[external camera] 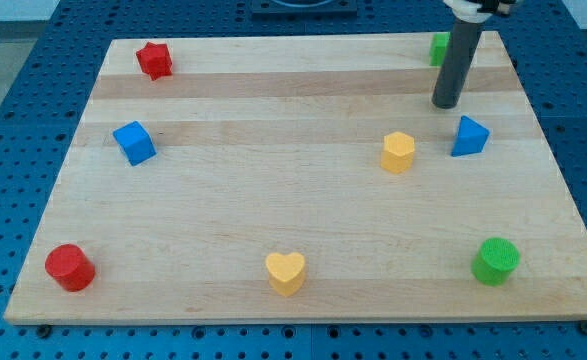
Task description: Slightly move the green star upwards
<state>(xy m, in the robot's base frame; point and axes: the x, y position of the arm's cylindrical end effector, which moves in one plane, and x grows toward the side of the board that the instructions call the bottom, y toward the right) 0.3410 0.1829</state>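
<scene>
A green block (pixel 438 47), mostly hidden behind my rod, sits near the board's top right edge; its shape cannot be made out. My tip (pixel 445 104) rests on the board just below that green block and up-left of a blue triangular block (pixel 469 136). A green cylinder (pixel 495 260) stands at the bottom right.
A yellow hexagonal block (pixel 398 152) lies left of the blue triangular block. A yellow heart (pixel 285 272) is at the bottom centre. A red cylinder (pixel 70 267) is at the bottom left, a blue cube (pixel 133 142) at the left, a red star (pixel 154 60) at the top left. The wooden board (pixel 273 200) ends close above the green block.
</scene>
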